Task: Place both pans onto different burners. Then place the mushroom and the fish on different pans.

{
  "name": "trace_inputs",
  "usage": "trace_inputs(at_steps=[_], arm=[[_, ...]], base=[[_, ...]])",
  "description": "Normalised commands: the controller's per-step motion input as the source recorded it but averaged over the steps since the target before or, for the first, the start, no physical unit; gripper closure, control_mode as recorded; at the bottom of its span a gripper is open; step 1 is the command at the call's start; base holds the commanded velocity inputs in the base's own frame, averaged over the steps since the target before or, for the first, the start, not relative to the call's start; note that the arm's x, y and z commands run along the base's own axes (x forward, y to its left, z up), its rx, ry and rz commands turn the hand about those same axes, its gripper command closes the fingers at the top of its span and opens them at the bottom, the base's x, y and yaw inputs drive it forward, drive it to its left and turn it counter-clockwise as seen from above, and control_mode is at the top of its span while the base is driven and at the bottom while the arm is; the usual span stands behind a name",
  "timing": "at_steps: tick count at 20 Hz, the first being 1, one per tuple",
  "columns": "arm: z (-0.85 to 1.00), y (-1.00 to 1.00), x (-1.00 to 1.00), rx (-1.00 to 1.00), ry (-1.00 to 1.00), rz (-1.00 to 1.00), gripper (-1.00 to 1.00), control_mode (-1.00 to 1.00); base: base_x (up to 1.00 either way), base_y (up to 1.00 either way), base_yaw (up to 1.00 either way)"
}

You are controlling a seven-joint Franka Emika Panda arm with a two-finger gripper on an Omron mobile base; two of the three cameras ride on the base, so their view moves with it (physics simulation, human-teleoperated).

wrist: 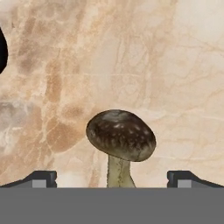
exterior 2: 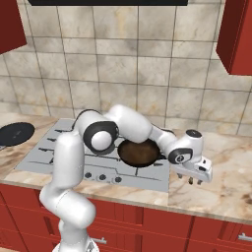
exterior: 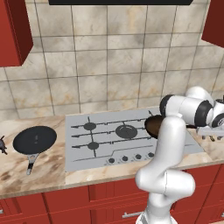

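On the marble counter (exterior 2: 231,187) to the right of the cooktop (exterior: 105,144), the gripper (exterior 2: 195,181) hangs low with its jaws spread wide and nothing gripped between them. In the hand view the mushroom (wrist: 121,141) lies on its side on the bare stone, brown speckled cap and pale stem, and it sits roughly midway between the two dark fingertips (wrist: 41,178), apart from both of them. Whether the tips have reached the level of the cap cannot be told from the base views, where the mushroom itself is too small to make out under the hand.

The dark brown pan (exterior 2: 140,151) rests on the right side of the cooktop, over a burner there (the arm's forearm crosses just behind it in the right base view, and the elbow covers part of it in the left base view). The flat black pan (exterior: 35,140) lies on the counter to the left of the cooktop, off the burners, with its thin grey handle pointing toward the front edge. Just left of it, at the picture's edge, a small dark spiky shape is the fish (exterior: 2,145), also on the counter. The large middle burner (exterior: 127,131) and the smaller ones to its left carry nothing.
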Motion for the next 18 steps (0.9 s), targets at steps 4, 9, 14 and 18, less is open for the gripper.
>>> trace_inputs(at_steps=[4, 9, 14, 18], arm=[[-0.13, -0.03, 0.0, 0.0, 0.0, -0.01, -1.0, -1.0], [-0.11, -0.03, 0.0, 0.0, 0.0, 0.0, -1.0, -1.0], [-0.07, 0.0, 0.0, -0.01, 0.0, 0.0, 1.0, -1.0], [-0.1, -0.01, 0.0, 0.0, 0.0, 0.0, 1.0, -1.0]], base=[[0.0, 0.0, 0.0], [0.0, 0.0, 0.0], [0.0, 0.0, 0.0], [0.0, 0.0, 0.0]])
